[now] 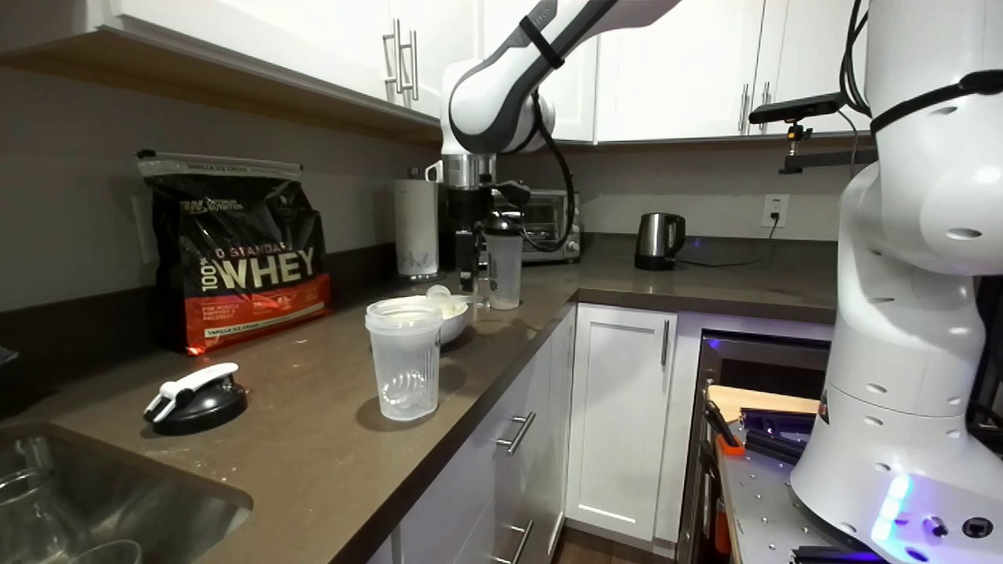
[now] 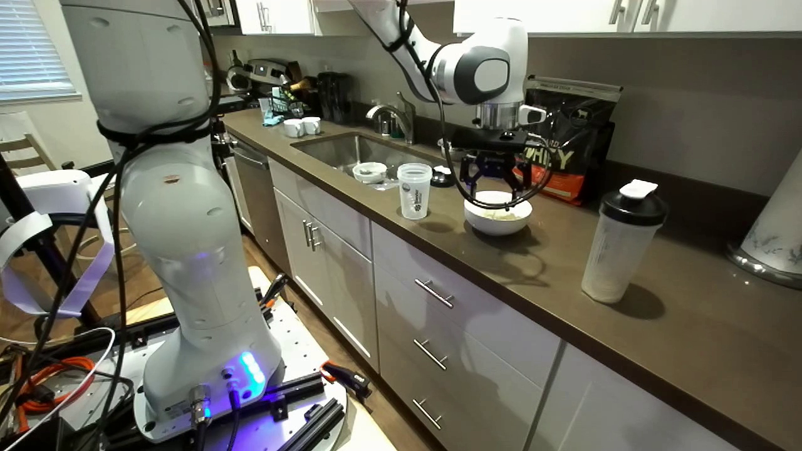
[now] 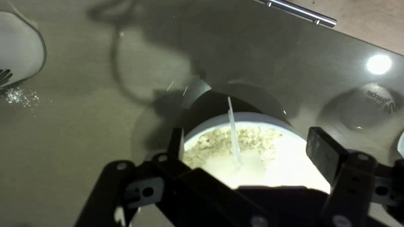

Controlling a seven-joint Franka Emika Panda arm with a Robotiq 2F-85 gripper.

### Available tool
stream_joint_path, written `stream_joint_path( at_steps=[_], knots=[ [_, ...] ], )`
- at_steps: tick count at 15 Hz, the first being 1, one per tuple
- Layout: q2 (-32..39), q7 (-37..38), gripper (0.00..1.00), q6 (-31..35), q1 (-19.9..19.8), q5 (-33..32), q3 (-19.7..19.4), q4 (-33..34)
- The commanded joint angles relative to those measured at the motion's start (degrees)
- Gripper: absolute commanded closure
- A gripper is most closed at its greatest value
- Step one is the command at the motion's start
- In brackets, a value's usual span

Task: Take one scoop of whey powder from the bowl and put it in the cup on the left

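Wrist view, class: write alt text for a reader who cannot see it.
The open hand frames a white bowl of pale powder, a thin scoop handle jutting past its rim, ungripped. Part of a clear cup shows at the picture's right.

Wrist-view glare half-bleaches the bowl (image 3: 263, 118) (counter (image 3: 85, 132) shadowed).

Robot arm (image 1: 487, 111) bent downward, gripper (image 3: 247, 140) spread wide

In both exterior views the base (image 1: 901, 439) stands upright, with the shoulder (image 1: 928, 200) above it; the elbow lies out of sight beyond the top edge. The forearm (image 2: 387, 19) slopes down to the wrist (image 2: 510, 69), which is bent so that the gripper hangs straight beneath it, pointing down. In the wrist view the two fingers (image 3: 324, 154) stand well apart, facing each other, one on each side. A blue light (image 2: 252, 373) glows on the base.
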Motion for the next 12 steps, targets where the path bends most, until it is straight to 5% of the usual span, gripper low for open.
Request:
stream_joint_path(
  at_steps=[1,9,12],
  knots=[
    [2.1,-2.8,0.25,0.8,-1.8,1.2,1.4,1.7],
    [3.7,-3.3,0.68,0.4,-2.8,1.4,2.1,2.7],
    [4.5,-3.5,0.69,0.4,-3.2,1.4,2.3,3.2]
  ],
)
